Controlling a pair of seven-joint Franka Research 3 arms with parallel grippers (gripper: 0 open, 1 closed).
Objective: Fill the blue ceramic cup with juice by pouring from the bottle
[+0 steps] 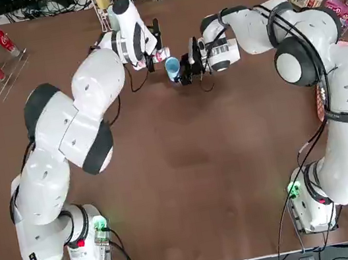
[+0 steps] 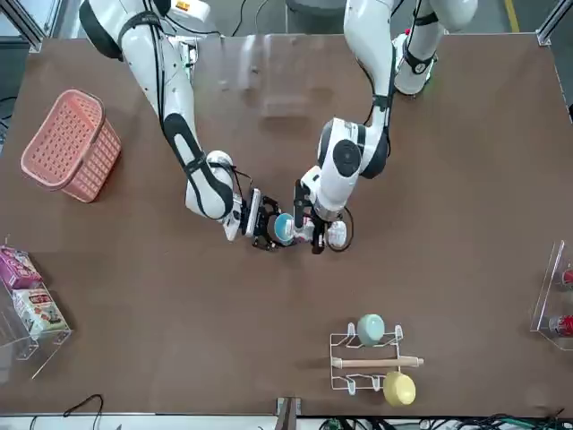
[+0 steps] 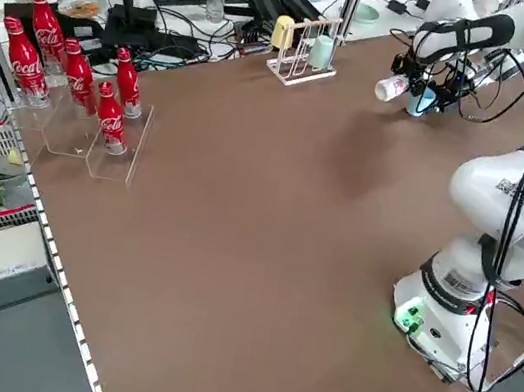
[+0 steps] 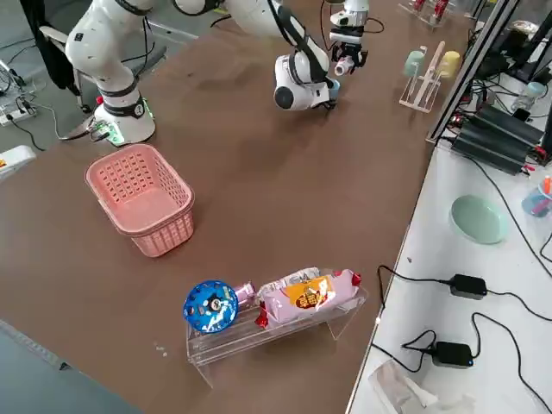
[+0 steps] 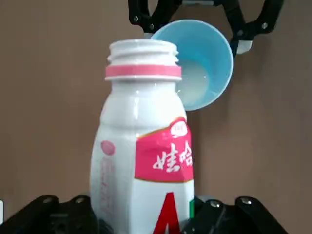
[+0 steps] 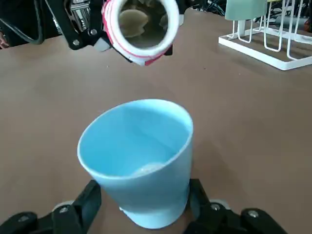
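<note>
Now the left gripper pinches the bottle – tipped, capless – while the right gripper clamps the cup, some pale liquid inside.

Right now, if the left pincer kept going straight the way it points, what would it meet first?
Probably the blue ceramic cup held by the right pincer; the left pincer aims its bottle mouth at it, though depth is unclear.

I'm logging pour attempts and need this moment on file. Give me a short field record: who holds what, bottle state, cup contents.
left gripper: shut on the bottle
right gripper: shut on the blue ceramic cup
bottle: uncapped, tipped with its mouth toward the cup
cup: a little pale liquid at the bottom, far from full
position: both held above the table, mouth beside the cup's rim
</note>
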